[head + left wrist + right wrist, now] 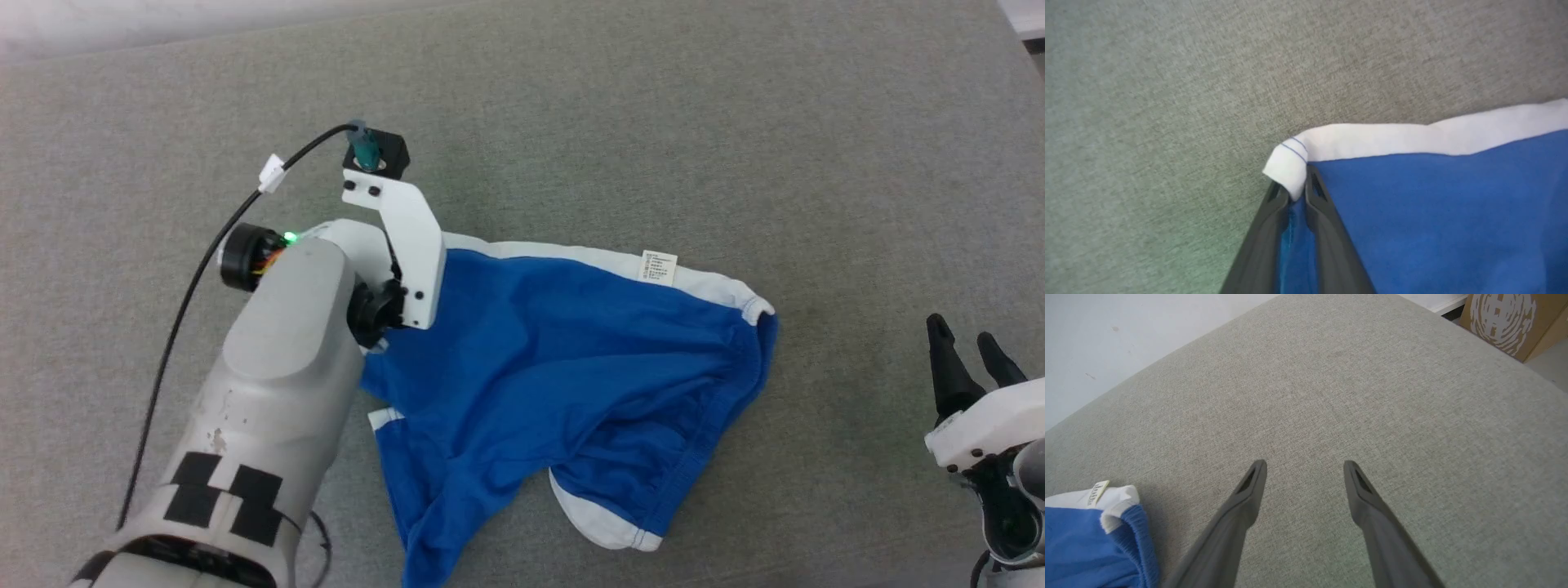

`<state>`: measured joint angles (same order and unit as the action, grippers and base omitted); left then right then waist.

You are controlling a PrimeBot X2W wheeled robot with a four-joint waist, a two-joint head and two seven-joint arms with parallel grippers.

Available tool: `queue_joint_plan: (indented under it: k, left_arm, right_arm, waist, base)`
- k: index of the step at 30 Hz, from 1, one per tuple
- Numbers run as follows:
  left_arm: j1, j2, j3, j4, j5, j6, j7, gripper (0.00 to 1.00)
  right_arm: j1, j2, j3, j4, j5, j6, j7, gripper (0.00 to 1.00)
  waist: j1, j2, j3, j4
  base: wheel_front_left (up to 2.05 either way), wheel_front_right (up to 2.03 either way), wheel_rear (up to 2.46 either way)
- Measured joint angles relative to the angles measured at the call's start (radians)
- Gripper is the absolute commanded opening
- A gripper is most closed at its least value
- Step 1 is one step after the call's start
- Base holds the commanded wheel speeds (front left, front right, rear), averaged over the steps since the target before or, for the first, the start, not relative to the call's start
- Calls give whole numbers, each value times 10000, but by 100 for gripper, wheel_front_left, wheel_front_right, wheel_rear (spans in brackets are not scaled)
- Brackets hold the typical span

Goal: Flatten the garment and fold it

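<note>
The bright blue shorts (pixel 563 359) lie rumpled on the grey fabric surface, white waistband along the far edge with a small white label (pixel 659 266). White leg trim (pixel 600 523) shows at the near side. My left gripper (pixel 1297 191) is shut on the waistband's left corner (pixel 1288 165); in the head view its fingers are hidden under the white wrist bracket (pixel 404 245). My right gripper (pixel 967 347) stands open at the lower right, apart from the shorts, with nothing between its fingers (pixel 1253 477). The waistband's right end (pixel 1106 500) lies left of it.
The grey upholstered surface (pixel 653 122) spreads wide around the shorts. A cardboard box (pixel 1511 318) stands beyond the surface's far right corner, and a white wall (pixel 1126 326) lies behind. A black cable (pixel 204 269) runs along my left arm.
</note>
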<state>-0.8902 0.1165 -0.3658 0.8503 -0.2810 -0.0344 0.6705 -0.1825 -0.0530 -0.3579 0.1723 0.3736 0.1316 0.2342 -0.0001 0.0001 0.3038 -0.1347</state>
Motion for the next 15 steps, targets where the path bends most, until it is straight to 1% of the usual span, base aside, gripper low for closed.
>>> queue_joint_plan:
  k: [2,7,9,12,15]
  left_arm:
    - [76,-127,132,12,-278,-12,-303,0]
    - [694,-209,1243,-290,-1436,2,-1724,0]
    - [930,-180,1547,-558,-1758,-119,-2167,0]
    - [1243,-119,1662,-1062,-2033,-380,-2485,0]
    - [1562,-148,1567,-1509,-2209,-548,-2422,0]
  right_arm:
    - [-13,0,33,-2,-69,0,0,100]
    - [-13,0,155,-123,-242,0,31,100]
    - [-9,-2,272,-286,-355,0,94,100]
    - [12,0,623,-604,-593,0,525,100]
    - [35,-8,1195,-1164,-1007,0,1285,100]
  waist:
    - [1,0,-41,96]
    - [2,-1,-256,352]
    - [1,-1,-342,487]
    - [1,0,-448,727]
    - [1,0,-517,1011]
  base:
    - [0,0,0]
    - [0,0,0]
    - [0,0,0]
    - [0,0,0]
    - [0,0,0]
